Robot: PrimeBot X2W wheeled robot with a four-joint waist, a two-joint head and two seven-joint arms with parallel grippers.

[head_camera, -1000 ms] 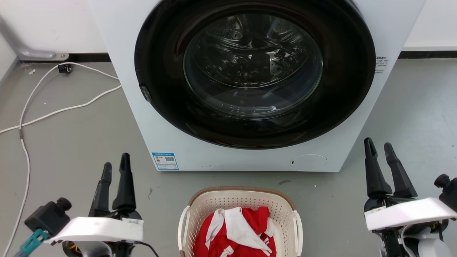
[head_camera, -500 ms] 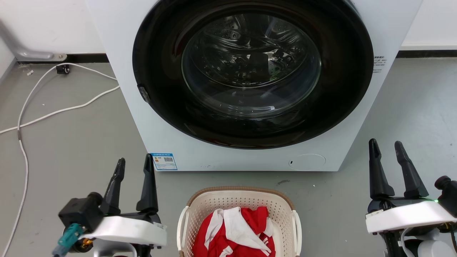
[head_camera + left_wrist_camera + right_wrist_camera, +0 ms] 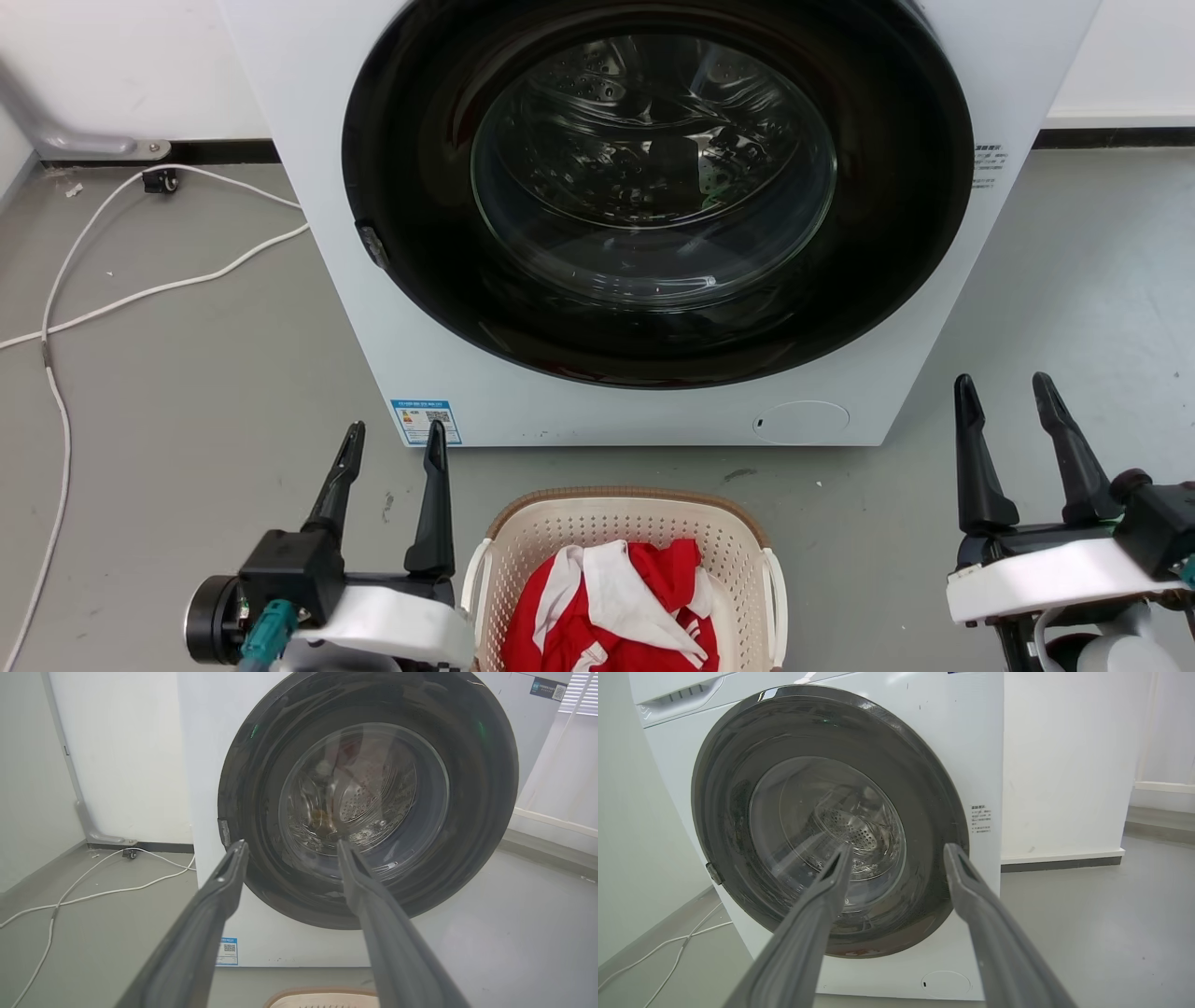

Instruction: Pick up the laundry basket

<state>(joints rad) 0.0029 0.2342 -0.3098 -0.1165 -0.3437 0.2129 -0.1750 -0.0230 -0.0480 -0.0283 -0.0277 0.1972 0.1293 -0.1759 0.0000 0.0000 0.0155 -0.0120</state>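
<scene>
In front of the washing machine point(image 3: 653, 187), centred under its round door, the laundry basket point(image 3: 627, 492) sits on the grey floor with a red and white garment point(image 3: 625, 607) heaped inside. Its near end runs off the bottom of the head view.

The left gripper point(image 3: 395, 429) stands before the machine's lower left corner, fingers pointing at the machine and spread apart with nothing between them. The right gripper point(image 3: 1001, 383) is out past the machine's lower right corner, jaws likewise parted and empty. A white cable point(image 3: 168, 289) trails over the floor off the machine's left side, well away from the work.

To my eye this is the approach, before any hold is taken. The sensible grip is one white loop handle per gripper: the left handle point(image 3: 476, 579) and the right handle point(image 3: 777, 588). The right arm has further to swing in toward the machine's centre line than the left. Both should drop low, slip a finger through each loop, close together, and rise level so the garment stays put and the basket clears the machine's front.
</scene>
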